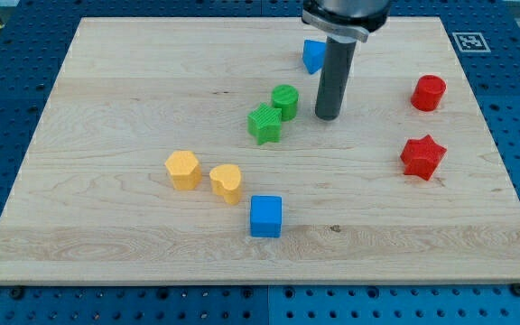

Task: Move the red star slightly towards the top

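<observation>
The red star [422, 157] lies on the wooden board [106, 108] at the view's right, below a red cylinder [429, 93]. My tip [329, 117] is the lower end of the dark rod, which comes down from the view's top. It stands well to the left of the red star and a little above it, not touching it. The tip is just right of the green cylinder [285, 101] and below a blue block [313, 55] partly hidden by the rod.
A green star [265, 124] touches the green cylinder at its lower left. A yellow hexagon block [183, 170], a yellow heart-like block [227, 182] and a blue cube [265, 217] sit at the lower middle. The board's right edge is close to the red blocks.
</observation>
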Motion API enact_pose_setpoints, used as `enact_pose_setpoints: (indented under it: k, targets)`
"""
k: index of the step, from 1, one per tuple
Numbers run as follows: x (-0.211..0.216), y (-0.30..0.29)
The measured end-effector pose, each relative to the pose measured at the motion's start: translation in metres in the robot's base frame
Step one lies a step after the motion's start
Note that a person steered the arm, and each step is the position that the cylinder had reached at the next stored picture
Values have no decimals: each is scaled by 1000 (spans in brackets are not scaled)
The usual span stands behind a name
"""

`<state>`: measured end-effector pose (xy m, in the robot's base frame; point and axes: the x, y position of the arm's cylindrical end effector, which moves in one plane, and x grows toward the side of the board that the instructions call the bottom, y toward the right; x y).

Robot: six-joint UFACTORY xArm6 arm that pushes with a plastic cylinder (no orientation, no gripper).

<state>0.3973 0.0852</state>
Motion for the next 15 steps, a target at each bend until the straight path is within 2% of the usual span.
enact_pose_setpoints:
  k: [1,3,5,8,9,11,12,14,15]
  targets:
    - [0,-35]
    - [-1,-40]
    - [-3,10]
    - [-2,14]
    - [9,36]
    - [9,36]
    - [9,59]
    - [9,66]
    - [16,105]
